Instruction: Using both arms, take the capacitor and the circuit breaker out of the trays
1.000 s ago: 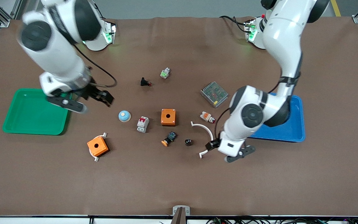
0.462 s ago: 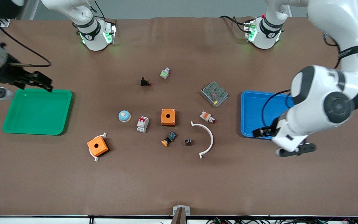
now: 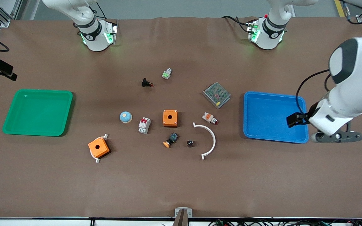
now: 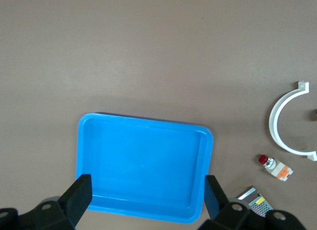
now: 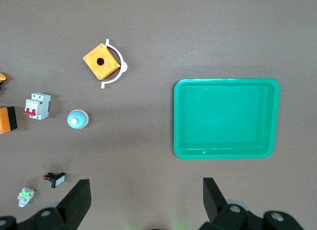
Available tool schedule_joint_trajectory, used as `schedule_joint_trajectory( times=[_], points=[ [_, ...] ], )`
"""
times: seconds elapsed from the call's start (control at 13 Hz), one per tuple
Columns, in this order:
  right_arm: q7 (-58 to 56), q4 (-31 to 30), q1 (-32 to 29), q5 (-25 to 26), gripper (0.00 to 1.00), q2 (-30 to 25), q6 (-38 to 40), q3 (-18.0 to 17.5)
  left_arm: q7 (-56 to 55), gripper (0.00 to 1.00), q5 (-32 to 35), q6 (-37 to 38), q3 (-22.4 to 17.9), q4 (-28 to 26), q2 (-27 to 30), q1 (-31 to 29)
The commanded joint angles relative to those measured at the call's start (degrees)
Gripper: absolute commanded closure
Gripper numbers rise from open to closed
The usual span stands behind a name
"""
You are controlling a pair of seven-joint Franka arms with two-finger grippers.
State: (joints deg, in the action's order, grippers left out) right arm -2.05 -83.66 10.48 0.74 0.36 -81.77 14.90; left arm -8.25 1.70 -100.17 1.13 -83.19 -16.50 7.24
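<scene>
The capacitor (image 3: 190,143), a tiny black cylinder, stands on the mat beside the white arc (image 3: 208,140). The breaker (image 3: 144,125), white with a red top, lies between the blue-white dome (image 3: 126,117) and an orange box (image 3: 170,118); it also shows in the right wrist view (image 5: 37,106). My left gripper (image 3: 294,120) is open and empty over the blue tray (image 3: 262,133), which also shows in the left wrist view (image 4: 143,210). My right gripper (image 3: 11,71) is open and empty, up over the bare mat near the green tray (image 3: 38,133).
A second orange box (image 3: 98,147) in a white clamp lies nearer the camera. A black-blue button with orange cap (image 3: 171,139), a white-orange part (image 3: 210,118), a grey power supply (image 3: 216,94), a black part with red tip (image 3: 147,83) and a green-white part (image 3: 167,73) lie around.
Both arms have swung outward and up from the middle: the left gripper from beside the white arc to over the blue tray, the right gripper past the green tray toward the table's end.
</scene>
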Motion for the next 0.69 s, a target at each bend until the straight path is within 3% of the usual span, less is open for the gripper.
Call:
schedule_joint_trajectory(
  times=[0.0,0.31,0.46,0.62],
  points=[
    [-5.4,-6.1,-2.5,3.5,0.0,-4.8,-4.1,-0.7,1.1,0.0,0.8,-1.0,0.6,-8.5,8.5,-0.8],
    [-5.5,-16.6,-3.8,3.4,0.0,-11.1,-11.1,-0.8,0.5,0.0,0.3,-2.0,0.8,-12.4,13.3,-0.7],
    [-5.3,-17.6,-3.3,2.7,0.0,-11.0,-12.6,-1.1,0.2,0.0,0.3,-0.9,0.8,-12.4,14.5,-0.7],
    [-5.3,-17.6,-3.3,-1.3,0.0,-10.7,-13.5,-1.2,-0.2,0.0,0.1,0.3,0.6,-10.1,14.3,-0.8]
  ],
)
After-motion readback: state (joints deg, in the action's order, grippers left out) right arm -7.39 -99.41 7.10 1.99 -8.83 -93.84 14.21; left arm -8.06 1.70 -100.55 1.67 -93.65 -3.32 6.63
